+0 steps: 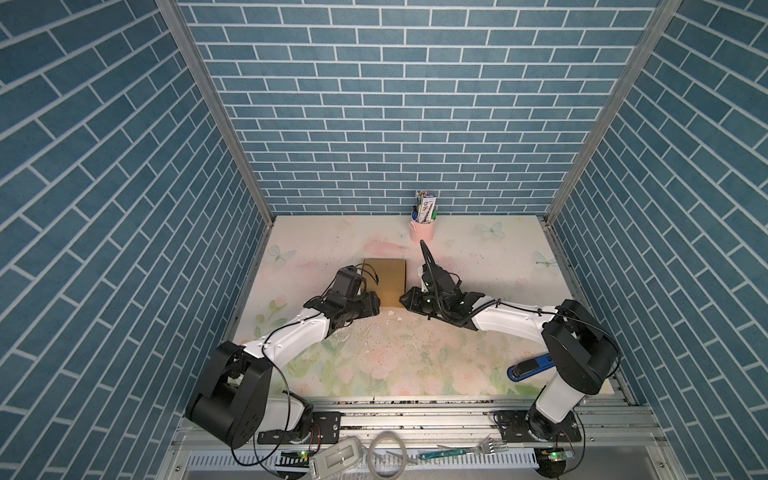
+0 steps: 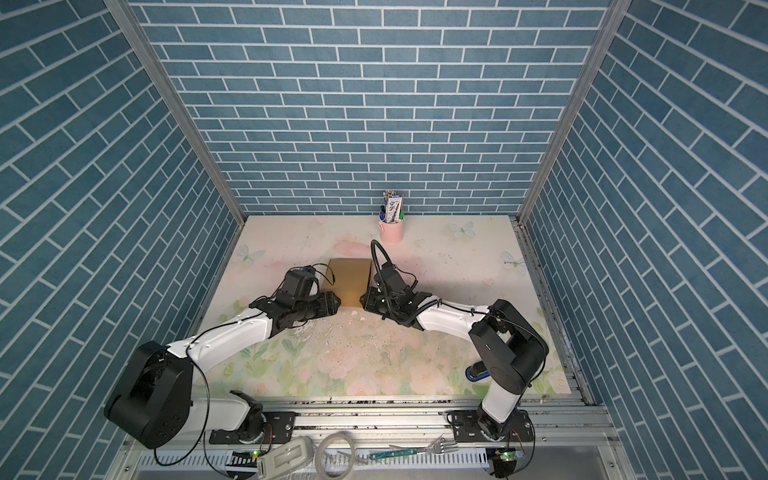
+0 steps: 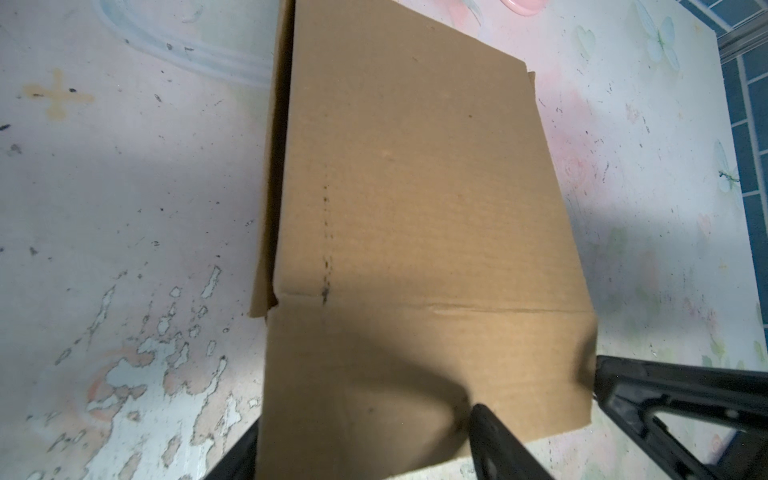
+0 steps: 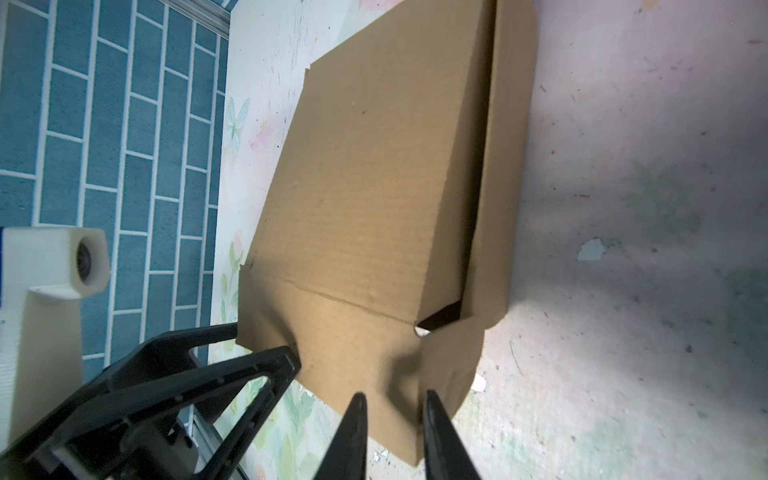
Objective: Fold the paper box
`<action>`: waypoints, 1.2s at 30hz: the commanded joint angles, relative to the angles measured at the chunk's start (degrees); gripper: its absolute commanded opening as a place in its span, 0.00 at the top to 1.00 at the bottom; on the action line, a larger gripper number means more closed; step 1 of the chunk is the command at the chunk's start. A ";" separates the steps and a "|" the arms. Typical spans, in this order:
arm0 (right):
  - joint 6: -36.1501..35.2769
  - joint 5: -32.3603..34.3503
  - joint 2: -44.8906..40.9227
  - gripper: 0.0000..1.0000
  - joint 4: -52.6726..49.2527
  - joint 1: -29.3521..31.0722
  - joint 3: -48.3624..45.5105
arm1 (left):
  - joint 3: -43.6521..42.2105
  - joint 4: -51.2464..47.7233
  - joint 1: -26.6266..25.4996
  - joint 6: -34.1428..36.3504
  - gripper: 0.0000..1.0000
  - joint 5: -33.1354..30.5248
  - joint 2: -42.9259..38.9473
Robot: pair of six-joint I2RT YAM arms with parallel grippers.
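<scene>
Near the middle of the tabletop [image 1: 478, 266], between the two arms, the paper box [image 1: 384, 276] lay with its lid folded down over the body, so most of the folding seemed done. Its front flap [image 3: 415, 365] was not yet tucked and stuck out flat toward the arms, and the right wrist view showed a dark gap between lid and side wall. The left gripper [image 3: 368, 415] had its jaws spread wide about one corner of this flap. The right gripper [image 4: 395, 397] had its jaws close together at the other corner, but I could not tell if they pinched it. The tabletop had a pale flower print, scratched and peeled in patches, blue brick-pattern walls [image 1: 374, 124] closed three sides, and a pink cup [image 1: 422, 230] of pens stood at the back
</scene>
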 commanded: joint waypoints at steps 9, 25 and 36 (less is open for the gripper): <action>3.30 -1.60 -0.44 0.75 3.41 2.10 0.35 | -0.87 -0.90 0.09 0.59 0.28 0.71 -1.65; 2.24 0.40 -0.65 0.75 1.58 2.18 -0.92 | -0.52 -3.98 1.69 1.83 0.24 0.03 -4.67; 0.66 1.28 1.09 0.70 0.34 1.90 -0.60 | -1.13 -5.05 6.28 2.36 0.23 0.87 -6.34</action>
